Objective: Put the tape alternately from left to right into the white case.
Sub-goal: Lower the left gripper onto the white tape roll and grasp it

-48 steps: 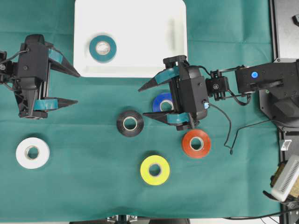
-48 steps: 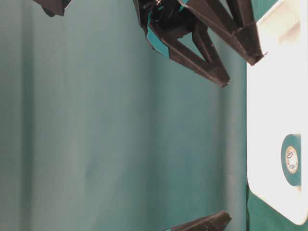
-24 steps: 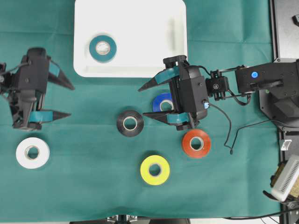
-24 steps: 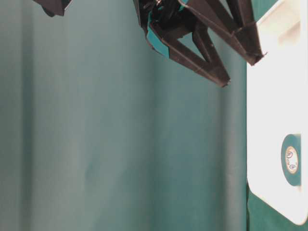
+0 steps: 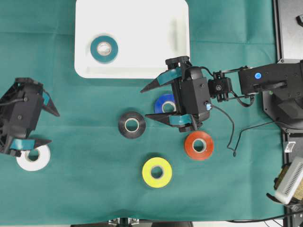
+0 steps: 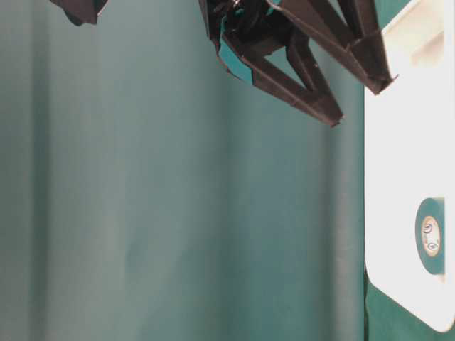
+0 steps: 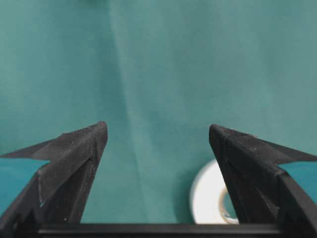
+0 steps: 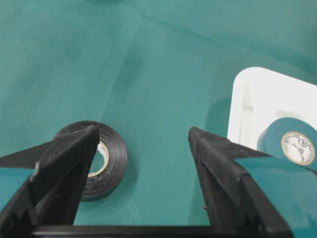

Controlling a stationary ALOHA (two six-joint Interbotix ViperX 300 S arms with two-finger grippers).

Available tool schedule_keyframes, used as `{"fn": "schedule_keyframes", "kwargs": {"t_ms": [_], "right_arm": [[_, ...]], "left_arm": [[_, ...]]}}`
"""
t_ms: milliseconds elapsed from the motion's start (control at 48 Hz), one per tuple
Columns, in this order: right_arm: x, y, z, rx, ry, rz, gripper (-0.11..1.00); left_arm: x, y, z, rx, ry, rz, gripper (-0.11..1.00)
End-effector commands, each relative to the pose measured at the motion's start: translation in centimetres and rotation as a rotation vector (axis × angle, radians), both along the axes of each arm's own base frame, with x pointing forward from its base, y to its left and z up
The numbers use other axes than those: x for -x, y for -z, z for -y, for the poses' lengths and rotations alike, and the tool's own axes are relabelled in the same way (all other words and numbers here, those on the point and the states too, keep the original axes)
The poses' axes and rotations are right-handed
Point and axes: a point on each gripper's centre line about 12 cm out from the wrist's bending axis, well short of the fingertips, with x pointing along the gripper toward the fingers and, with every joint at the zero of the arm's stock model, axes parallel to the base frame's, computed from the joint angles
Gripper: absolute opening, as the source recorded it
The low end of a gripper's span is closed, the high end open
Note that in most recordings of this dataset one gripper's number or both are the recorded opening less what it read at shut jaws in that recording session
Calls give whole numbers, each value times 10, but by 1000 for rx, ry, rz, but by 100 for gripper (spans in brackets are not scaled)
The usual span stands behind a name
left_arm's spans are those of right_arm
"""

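At the far left of the overhead view, the left hand point(image 5: 47, 127) hangs over the green-covered desk point(image 5: 85, 189) with its jaws spread wide and nothing between them. Its lower finger tip sits over the upper edge of the white roll point(image 5: 33, 158), which lies flat near the desk's left edge; the left wrist view shows that roll point(image 7: 210, 198) partly hidden behind the right-hand finger, with bare cloth between the two tips.

Further right and toward the top, the white case point(image 5: 137, 68) rests on the cloth. The teal roll point(image 5: 104, 49) lies flat inside it, in its left half, apart from the rim.

Below the case, the black roll point(image 5: 131, 125) lies flat on the cloth, well apart from the white roll. The yellow roll point(image 5: 156, 172) lies lower and to its right.

The right hand point(image 5: 146, 102) reaches in from the right, its jaws also wide apart and holding nothing. Its tips point toward the black roll, and in the right wrist view that roll point(image 8: 106, 163) is partly covered by the left-hand finger. The blue roll point(image 5: 164, 102) lies between the fingers, partly covered by the hand's body. The red roll point(image 5: 199, 145) lies just below the hand, to the right of the yellow one.
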Motion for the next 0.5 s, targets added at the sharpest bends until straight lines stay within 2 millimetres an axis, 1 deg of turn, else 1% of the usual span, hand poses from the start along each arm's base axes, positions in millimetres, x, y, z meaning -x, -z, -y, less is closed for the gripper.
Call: {"fn": "schedule_keyframes", "kwargs": {"t_ms": [0,83,271,479], "right_arm": [[-2,-7,-1,-6,-1,22,74],[-2,-7,-1,-6,-1,22,74],[-1,-7,-1,-6,-1,22,74],[-1,-5,-1,-6,-1,16,74]], "left_arm": [[0,-5,8,7,26,17,59],[2,-2,12,9,36,3,59],[12,14,21,33,26,-62,59],[24,29,20,41,-4,-136,59]]}}
